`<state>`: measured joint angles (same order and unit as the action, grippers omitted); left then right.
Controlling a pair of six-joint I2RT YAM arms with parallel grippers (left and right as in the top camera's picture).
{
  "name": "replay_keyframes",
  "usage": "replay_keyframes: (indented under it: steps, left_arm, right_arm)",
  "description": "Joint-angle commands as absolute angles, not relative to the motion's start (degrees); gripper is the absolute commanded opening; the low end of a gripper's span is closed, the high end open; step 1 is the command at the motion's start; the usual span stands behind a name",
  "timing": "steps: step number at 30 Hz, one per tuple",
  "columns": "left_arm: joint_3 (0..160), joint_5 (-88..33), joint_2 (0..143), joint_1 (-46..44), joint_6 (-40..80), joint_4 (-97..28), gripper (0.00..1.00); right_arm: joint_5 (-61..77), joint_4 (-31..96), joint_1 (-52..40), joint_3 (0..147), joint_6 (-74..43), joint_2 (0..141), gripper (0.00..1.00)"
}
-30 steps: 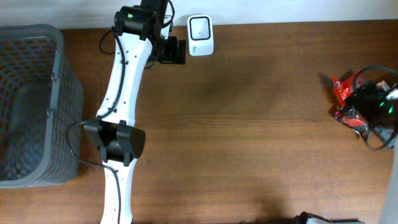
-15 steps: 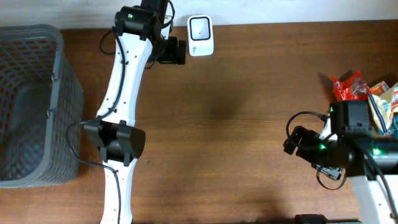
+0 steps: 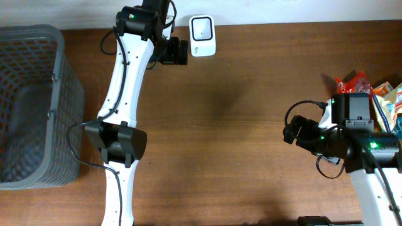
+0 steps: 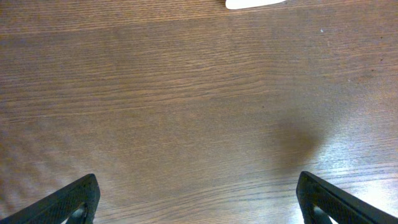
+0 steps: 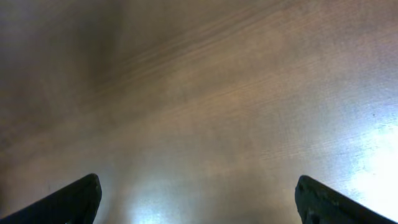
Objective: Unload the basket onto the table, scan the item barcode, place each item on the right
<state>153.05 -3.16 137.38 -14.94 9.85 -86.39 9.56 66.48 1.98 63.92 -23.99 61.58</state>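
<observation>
From overhead, the left gripper (image 3: 181, 51) sits at the far edge, just left of the white scanner (image 3: 202, 36). The right gripper (image 3: 291, 133) hovers left of the snack packets (image 3: 355, 86) heaped at the right edge. In the left wrist view its fingers (image 4: 74, 199) are spread wide over the table (image 4: 199, 112), holding nothing. In the right wrist view the fingers (image 5: 68, 202) are likewise spread, with only wood between them.

Overhead stares straight down on the whole table (image 3: 251, 94); both wrist cameras sit close, tilted onto its wood, left sharing the white scanner (image 4: 255, 4) with overhead.
</observation>
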Motion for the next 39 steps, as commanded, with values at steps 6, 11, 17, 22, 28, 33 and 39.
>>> replay_keyframes:
  steps: [6,11,17,22,28,33,39]
  left_arm:
    - [153.03,-3.16,137.88,-14.98,9.52,-86.41,0.99]
    - [153.03,-3.16,137.88,-14.98,9.52,-86.41,0.99]
    - [153.03,-3.16,137.88,-15.00,9.52,-86.41,0.99]
    - [153.03,-3.18,137.88,-14.98,9.52,-86.41,0.99]
    - [153.03,-3.16,137.88,-15.00,9.52,-86.43,0.99]
    - [153.03,-3.18,137.88,-14.98,9.52,-86.41,0.99]
    - [153.03,-3.18,137.88,-14.98,9.52,-86.41,0.99]
  right_arm:
    - [19.92,33.74,1.45,35.11,-16.08,37.04,0.98]
    - [21.23,21.96,1.45,22.68,-14.98,24.01,0.98]
    - [19.22,7.79,1.48,13.02,-14.98,21.02,0.99]
    - [17.67,-2.28,1.50,4.40,-14.98,12.82,0.98]
    - [13.58,-1.17,1.50,0.32,-14.98,1.89,0.98]
    - [7.14,3.84,1.52,0.32,-15.00,0.19,0.98]
    - [-0.89,4.71,1.52,0.32,-13.96,0.19,0.98]
